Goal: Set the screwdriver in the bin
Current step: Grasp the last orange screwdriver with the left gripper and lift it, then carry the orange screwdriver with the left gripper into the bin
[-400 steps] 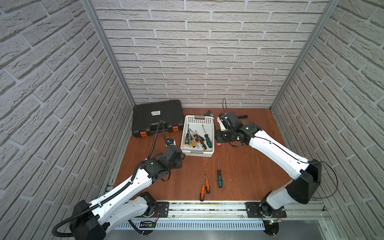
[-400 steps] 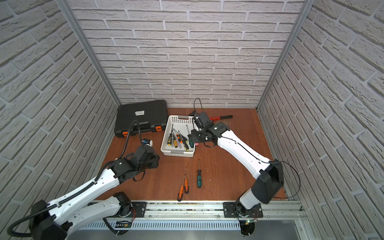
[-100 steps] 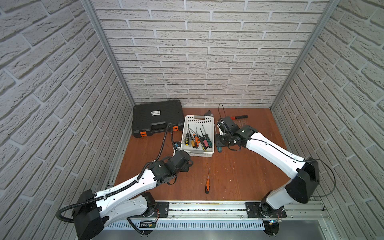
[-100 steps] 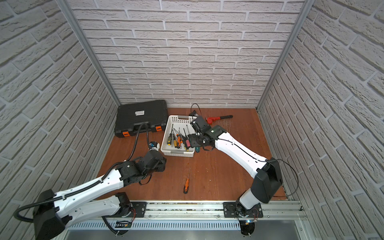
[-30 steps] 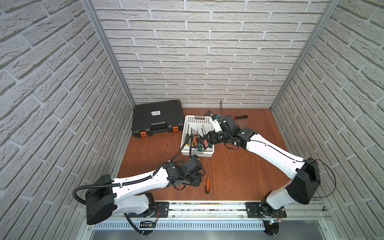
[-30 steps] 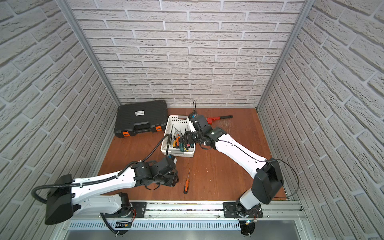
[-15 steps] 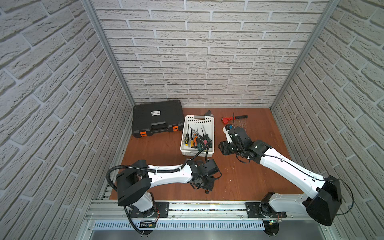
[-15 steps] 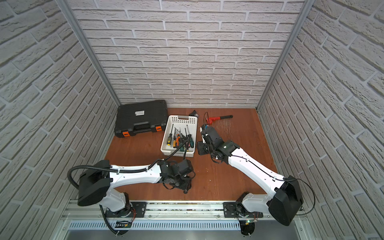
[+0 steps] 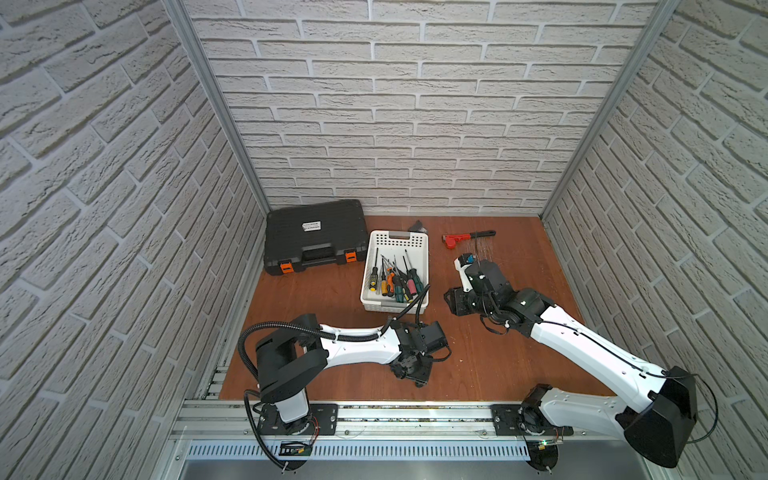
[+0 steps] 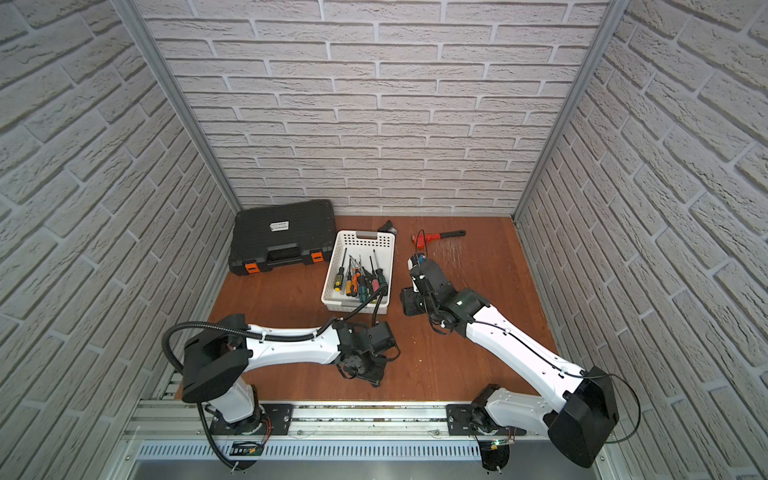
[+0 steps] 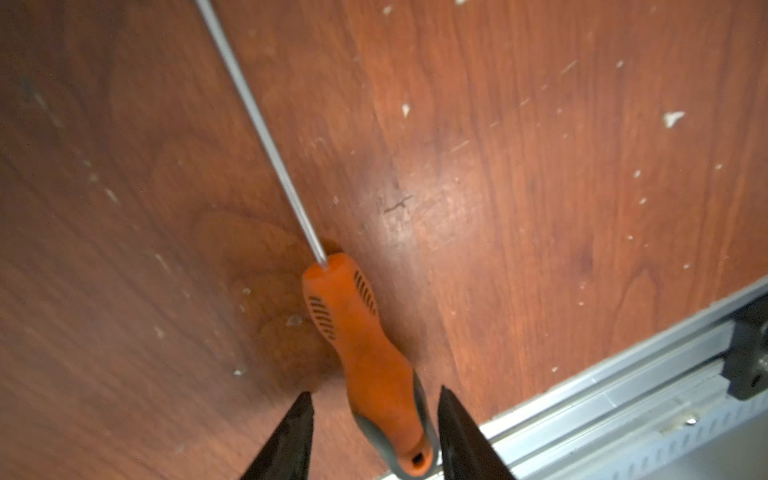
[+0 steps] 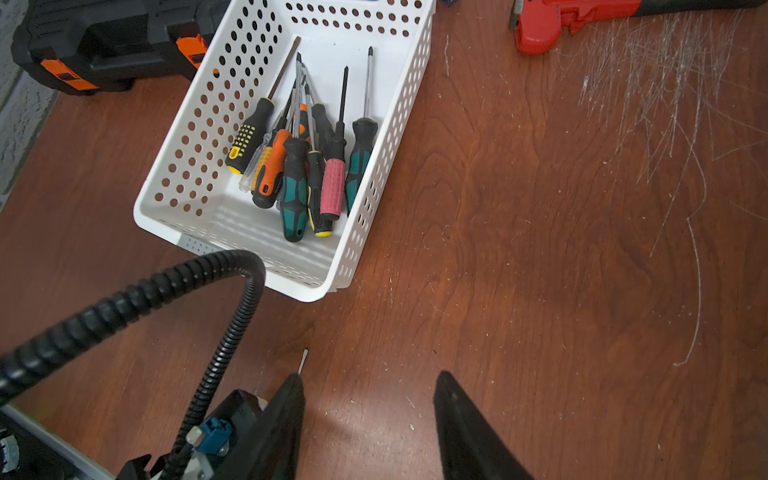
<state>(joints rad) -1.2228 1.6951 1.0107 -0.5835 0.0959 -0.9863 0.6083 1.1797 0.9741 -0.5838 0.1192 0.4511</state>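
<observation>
- Your left gripper (image 11: pixel 376 419) sits low over the table (image 9: pixel 498 361) near the front rail (image 11: pixel 602 399). Its jaws are spread on either side of the orange screwdriver (image 11: pixel 365 345) handle, and a gap shows on one side, so nothing is pinched yet.
- The screwdriver lies flat on the wood, butt end toward the rail and shaft pointing away. In both top views the left gripper (image 9: pixel 411 374) hides it.
- The bin (image 9: pixel 392 306) stands farther back, between the black tool case (image 9: pixel 313 237) and your right gripper (image 9: pixel 456 301), and already holds several other screwdrivers (image 12: pixel 299 166).
- Your right gripper (image 12: pixel 368 399) has its jaws apart and empty over bare wood beside the bin.
- A red wrench (image 9: pixel 457 240) lies behind it.
</observation>
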